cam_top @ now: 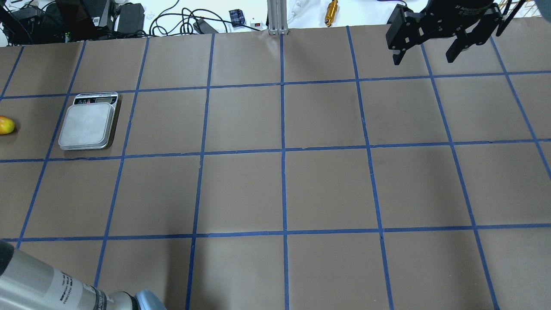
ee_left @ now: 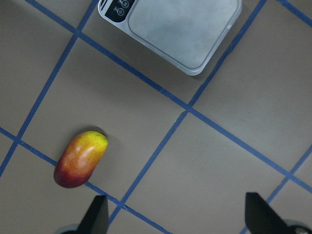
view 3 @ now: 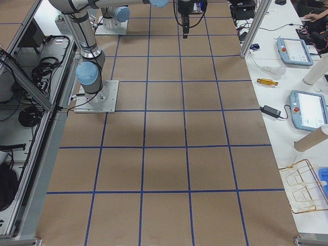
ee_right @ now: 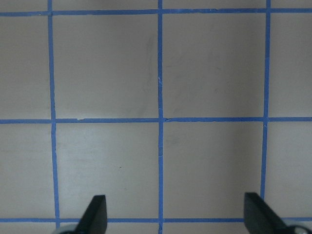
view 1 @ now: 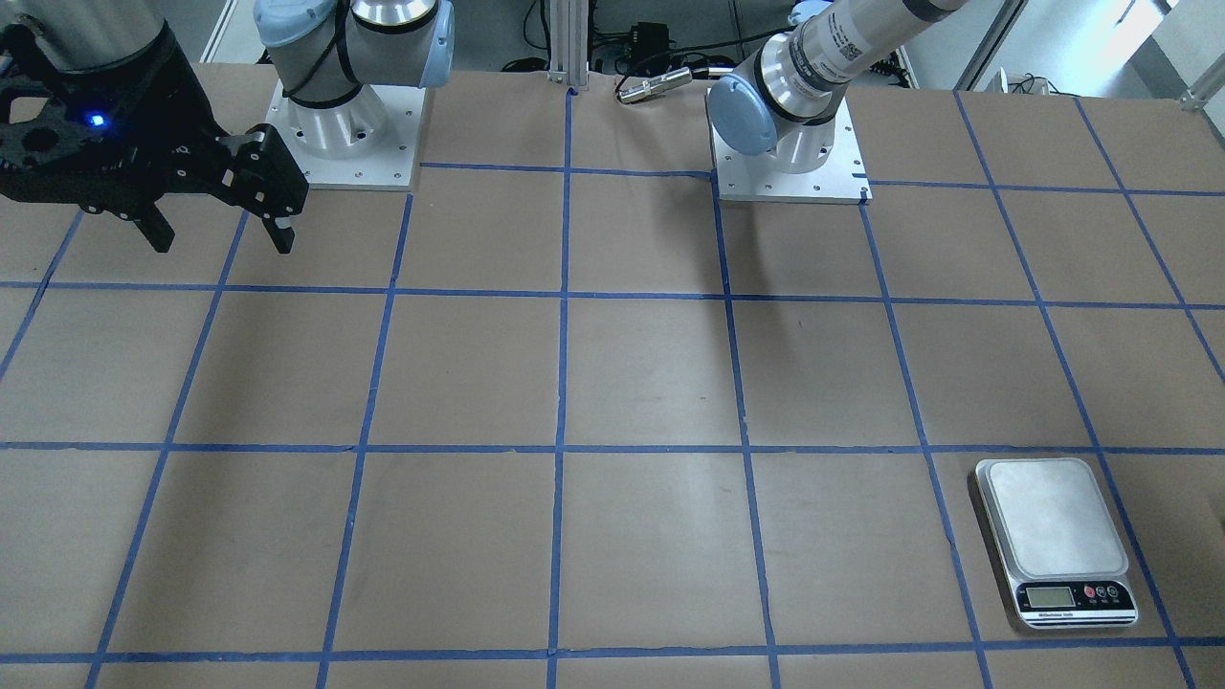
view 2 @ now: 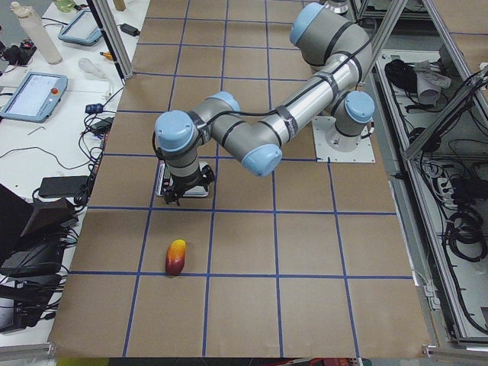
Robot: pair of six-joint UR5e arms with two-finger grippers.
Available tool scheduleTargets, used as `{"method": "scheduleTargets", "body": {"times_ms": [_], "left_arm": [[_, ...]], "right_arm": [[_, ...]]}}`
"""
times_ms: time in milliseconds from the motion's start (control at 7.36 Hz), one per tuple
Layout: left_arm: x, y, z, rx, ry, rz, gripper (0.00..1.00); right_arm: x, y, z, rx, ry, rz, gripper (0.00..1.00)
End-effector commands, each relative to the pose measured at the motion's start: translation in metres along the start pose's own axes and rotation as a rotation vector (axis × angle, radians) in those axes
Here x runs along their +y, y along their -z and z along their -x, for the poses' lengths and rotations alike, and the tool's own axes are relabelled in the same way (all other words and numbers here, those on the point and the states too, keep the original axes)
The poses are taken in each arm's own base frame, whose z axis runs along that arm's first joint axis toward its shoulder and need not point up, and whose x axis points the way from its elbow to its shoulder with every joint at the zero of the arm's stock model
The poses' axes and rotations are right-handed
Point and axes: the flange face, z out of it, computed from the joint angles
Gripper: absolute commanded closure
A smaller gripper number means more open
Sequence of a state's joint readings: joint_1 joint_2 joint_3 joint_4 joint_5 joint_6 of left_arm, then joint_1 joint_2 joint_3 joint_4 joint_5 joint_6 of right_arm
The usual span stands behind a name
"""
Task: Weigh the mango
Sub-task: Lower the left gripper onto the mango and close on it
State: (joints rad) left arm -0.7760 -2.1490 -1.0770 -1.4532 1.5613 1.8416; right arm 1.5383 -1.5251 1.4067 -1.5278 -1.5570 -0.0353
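Observation:
The mango (ee_left: pixel 80 159), yellow at one end and red at the other, lies on the brown table; it also shows in the left side view (view 2: pixel 176 257) and at the overhead view's left edge (cam_top: pixel 5 125). The silver scale (cam_top: pixel 88 125), its platform bare, sits a little to its right and shows in the front view (view 1: pixel 1057 541) and the left wrist view (ee_left: pixel 180 27). My left gripper (ee_left: pixel 178 222) is open and empty, high above the table between mango and scale (view 2: pixel 175 200). My right gripper (cam_top: pixel 426 54) is open and empty, far off on the other side of the table (view 1: pixel 220 234).
The table (cam_top: pixel 284 189) is brown paper with a blue tape grid. Both arm bases (view 1: pixel 790 158) stand at its robot-side edge. Cables, boxes and a gold cylinder (cam_top: pixel 331 7) lie beyond the far edge. Teach pendants (view 3: pixel 294 51) lie on a side bench.

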Motion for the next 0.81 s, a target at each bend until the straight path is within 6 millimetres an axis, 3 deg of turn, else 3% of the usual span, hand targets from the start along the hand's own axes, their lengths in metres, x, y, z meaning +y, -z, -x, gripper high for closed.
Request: {"method": "scheduleTargets", "body": {"times_ms": [0,136,407,679], "left_arm": [[0.022,-0.066,0.049,-0.029,-0.158,0.008,0.02],[0.030,-0.094,0.064,-0.045,-0.237,0.017,0.02],[0.057,-0.127,0.081,-0.060,-0.317,0.027,0.01],[0.074,-0.161,0.088,-0.075,-0.382,0.031,0.01]], "right_arm": [[0.000,0.000,0.000,0.000,0.000,0.000,0.00],[0.000,0.000,0.000,0.000,0.000,0.000,0.00],[0.000,0.000,0.000,0.000,0.000,0.000,0.00],[0.000,0.001,0.000,0.000,0.000,-0.001,0.00]]}}
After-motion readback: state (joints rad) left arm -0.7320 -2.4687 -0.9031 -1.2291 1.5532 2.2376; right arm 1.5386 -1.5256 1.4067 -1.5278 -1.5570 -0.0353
